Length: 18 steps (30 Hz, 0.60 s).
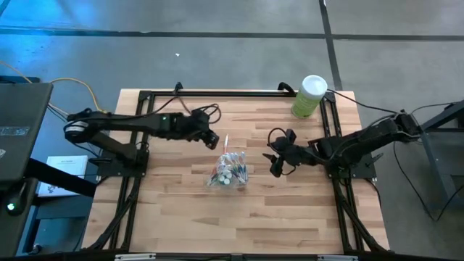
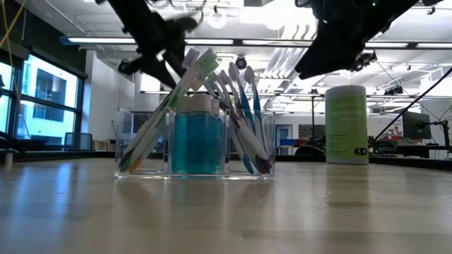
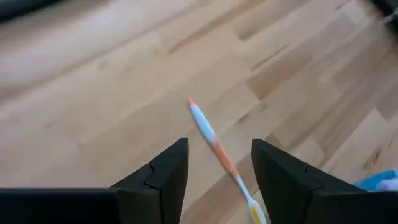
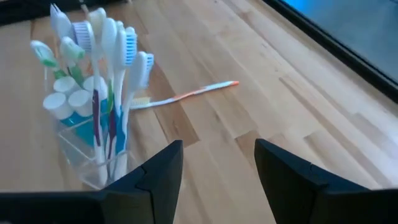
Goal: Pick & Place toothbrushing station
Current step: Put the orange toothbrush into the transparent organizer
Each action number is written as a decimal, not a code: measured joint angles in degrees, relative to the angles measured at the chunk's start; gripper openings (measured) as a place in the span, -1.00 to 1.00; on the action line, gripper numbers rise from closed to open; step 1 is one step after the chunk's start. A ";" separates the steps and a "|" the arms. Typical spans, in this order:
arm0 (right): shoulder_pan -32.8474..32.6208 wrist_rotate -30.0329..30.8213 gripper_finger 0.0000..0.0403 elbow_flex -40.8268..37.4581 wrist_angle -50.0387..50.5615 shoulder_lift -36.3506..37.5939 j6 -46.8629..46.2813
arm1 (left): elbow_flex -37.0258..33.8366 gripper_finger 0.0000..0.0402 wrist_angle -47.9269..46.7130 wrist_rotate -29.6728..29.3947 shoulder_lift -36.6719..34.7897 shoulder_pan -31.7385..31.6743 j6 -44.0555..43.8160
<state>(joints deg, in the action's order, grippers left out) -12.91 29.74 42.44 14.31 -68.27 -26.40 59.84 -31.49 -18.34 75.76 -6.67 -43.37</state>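
The clear holder (image 4: 93,155) stands upright near the middle of the tabletop (image 1: 290,210), packed with pastel toothbrushes (image 4: 115,74) that fan out above its rim, and with a few white-capped tubes (image 4: 71,99) tucked among them; the low view shows blue contents behind its front wall. One toothbrush is not in it: an orange and blue loose toothbrush (image 4: 186,94) lies flat on the wood just beside the holder, its head end toward the holder and its handle pointing away. So the station looks nearly filled, and the stray brush seems to be what is left to pick up and place, though whether other pieces are wanted cannot be told from here. The left gripper (image 3: 219,168) hovers to the left of that brush, its fingers apart with the handle showing between them, not yet clamped on anything. The right gripper (image 4: 217,168) hangs on the other side of the holder, a little apart from it, facing it, fingers also apart and holding nothing. A tall green canister (image 1: 309,96) with a white lid stands at the far right corner of the tabletop, well apart from the work. The likely next step is a descent and a grasp by the left arm on the thin handle, which lies low against the wood.
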 joint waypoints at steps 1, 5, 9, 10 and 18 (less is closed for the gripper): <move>0.33 -0.26 -0.05 0.00 0.02 0.00 0.78 | -0.02 -0.15 0.19 1.81 0.88 -1.14 -0.42; 1.24 -0.36 -0.05 0.00 0.35 0.00 3.85 | -0.03 -0.15 1.96 7.18 4.62 -5.25 -3.06; 1.80 -0.36 -0.05 0.00 0.45 0.00 6.74 | -0.03 -0.15 6.10 12.51 9.16 -8.04 -4.50; 1.84 -0.34 -0.05 0.00 0.46 0.00 7.13 | -0.03 -0.15 7.80 13.87 10.30 -8.65 -4.50; 1.80 -0.34 -0.05 0.00 0.89 0.00 9.84 | 0.47 -0.15 12.83 22.66 17.18 -13.01 -4.72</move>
<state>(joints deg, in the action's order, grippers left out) -11.11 29.41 42.44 15.20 -68.27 -16.56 60.31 -18.66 4.32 92.94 -19.69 -48.10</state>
